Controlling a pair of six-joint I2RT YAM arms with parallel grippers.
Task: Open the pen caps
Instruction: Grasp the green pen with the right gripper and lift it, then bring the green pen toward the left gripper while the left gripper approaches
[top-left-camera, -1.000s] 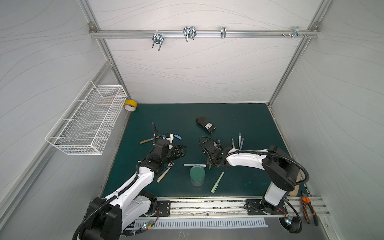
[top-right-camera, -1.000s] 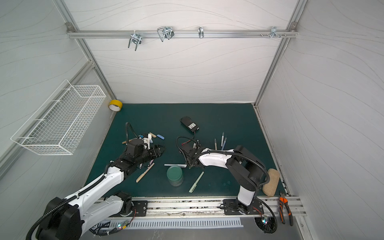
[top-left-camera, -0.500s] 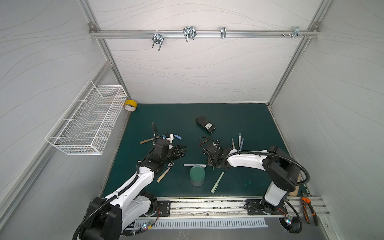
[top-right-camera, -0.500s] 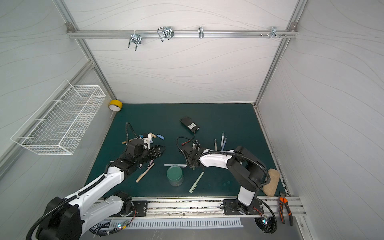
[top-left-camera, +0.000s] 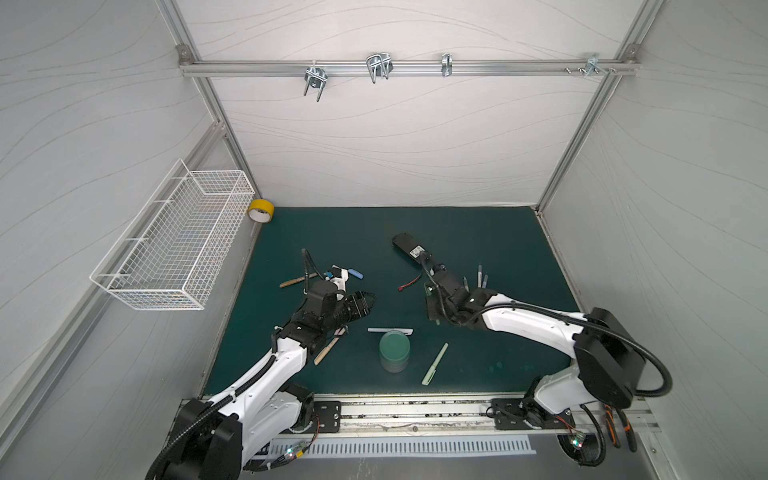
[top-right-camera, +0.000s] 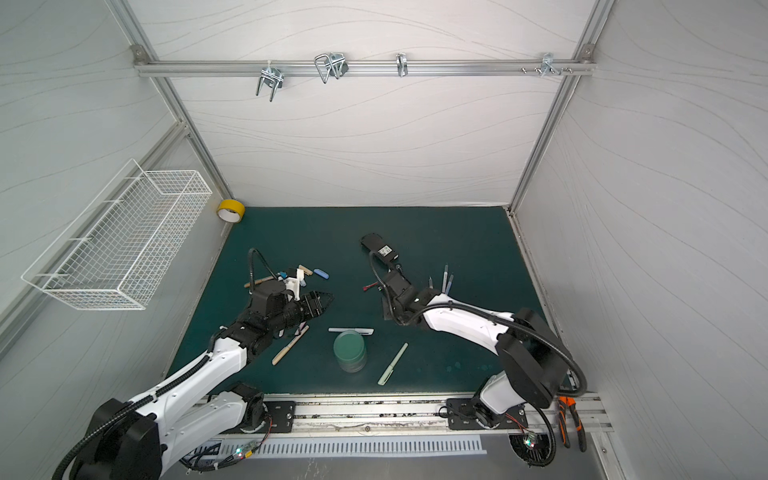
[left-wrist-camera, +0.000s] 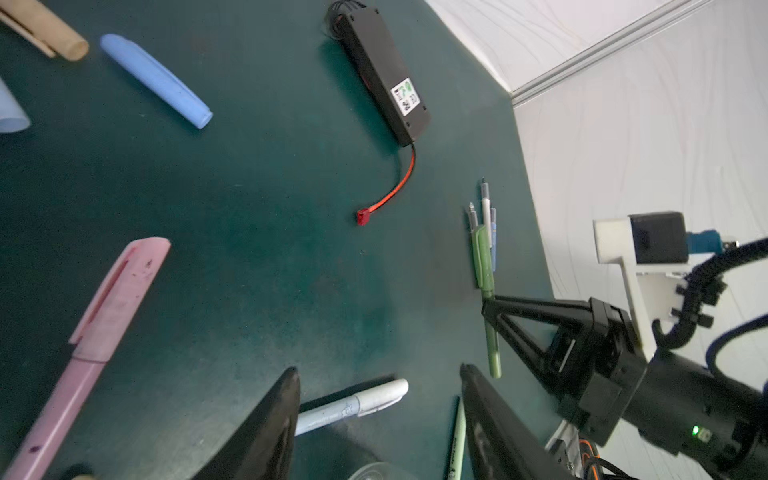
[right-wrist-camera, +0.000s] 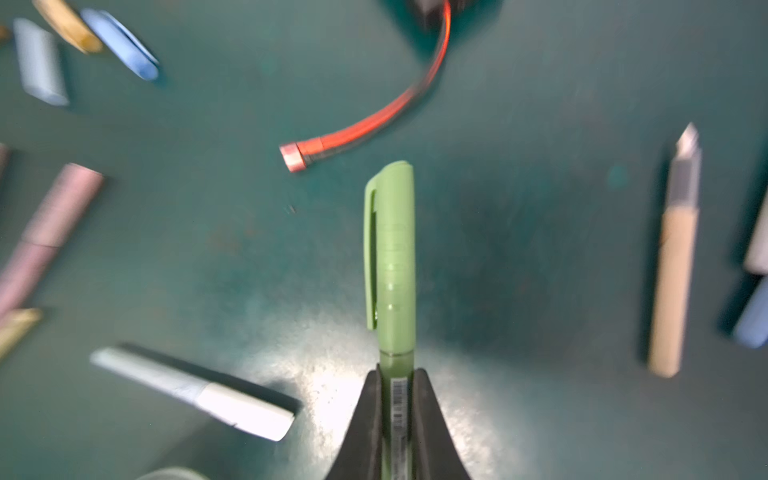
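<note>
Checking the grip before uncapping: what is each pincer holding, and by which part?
The right pincer grips the green pen by its barrel, just behind the cap. The left pincer is open, empty.

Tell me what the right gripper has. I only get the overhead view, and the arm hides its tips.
Observer: In the right wrist view, the right gripper is shut on a green pen, clamping the barrel.
Reviewer: Is its cap off yet?
Observer: No. The green cap is still on and sticks out beyond the gripper.
Reviewer: And the left gripper?
Observer: The left wrist view shows the left gripper open and empty, not touching the held pen.
</note>
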